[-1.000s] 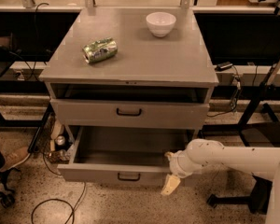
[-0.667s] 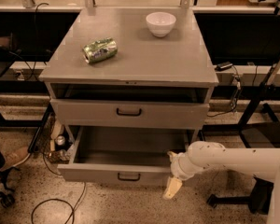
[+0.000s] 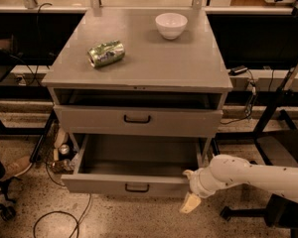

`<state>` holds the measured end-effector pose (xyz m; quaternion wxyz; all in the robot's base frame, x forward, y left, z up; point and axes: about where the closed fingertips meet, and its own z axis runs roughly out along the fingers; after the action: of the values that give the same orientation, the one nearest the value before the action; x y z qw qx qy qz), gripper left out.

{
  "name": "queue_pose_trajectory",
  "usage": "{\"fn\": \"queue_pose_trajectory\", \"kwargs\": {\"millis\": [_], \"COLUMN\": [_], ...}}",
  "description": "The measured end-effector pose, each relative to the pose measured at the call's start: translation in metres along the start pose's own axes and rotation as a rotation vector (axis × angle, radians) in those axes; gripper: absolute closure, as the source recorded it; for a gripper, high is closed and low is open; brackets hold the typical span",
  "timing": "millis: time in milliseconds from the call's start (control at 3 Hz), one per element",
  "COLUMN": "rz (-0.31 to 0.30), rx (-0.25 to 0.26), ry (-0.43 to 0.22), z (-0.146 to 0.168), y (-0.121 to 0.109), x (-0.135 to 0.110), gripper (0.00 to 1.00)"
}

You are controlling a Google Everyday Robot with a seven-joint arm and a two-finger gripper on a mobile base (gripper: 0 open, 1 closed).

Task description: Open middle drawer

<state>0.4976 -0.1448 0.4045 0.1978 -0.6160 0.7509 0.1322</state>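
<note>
The middle drawer [image 3: 104,183] is pulled well out of the grey cabinet. Its plain front carries a small black handle [image 3: 137,187], and its inside looks empty. The top drawer [image 3: 188,123], with a taller front and a larger handle [image 3: 137,118], stands slightly out above it. The lowest drawer is hidden beneath. My gripper [image 3: 189,201], on a white arm coming in from the right, hangs just off the open drawer's right front corner, pointing down toward the floor, apart from the handle.
A crushed green can [image 3: 106,53] and a white bowl [image 3: 171,25] sit on the cabinet top [image 3: 188,68]. Cables [image 3: 59,217] lie on the speckled floor at the left. A person's foot [image 3: 5,175] is at the far left. Dark table legs [image 3: 273,113] stand to the right.
My gripper has drifted slightly down and to the right beside the drawer's right front corner. The middle drawer has stayed pulled out the same amount.
</note>
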Motion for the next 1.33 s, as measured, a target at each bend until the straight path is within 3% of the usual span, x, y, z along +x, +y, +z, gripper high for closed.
{"fn": "queue_pose_trajectory", "kwargs": {"millis": [333, 1000, 1333], "rz": [0.012, 0.016, 0.043], "rx": [-0.014, -0.012, -0.026], "ry": [-0.008, -0.008, -0.012], "z": [-0.002, -0.005, -0.008], "y": [0.015, 0.019, 0.05], "x": [0.011, 0.012, 0.017], "gripper": [0.43, 0.89, 1.0]}}
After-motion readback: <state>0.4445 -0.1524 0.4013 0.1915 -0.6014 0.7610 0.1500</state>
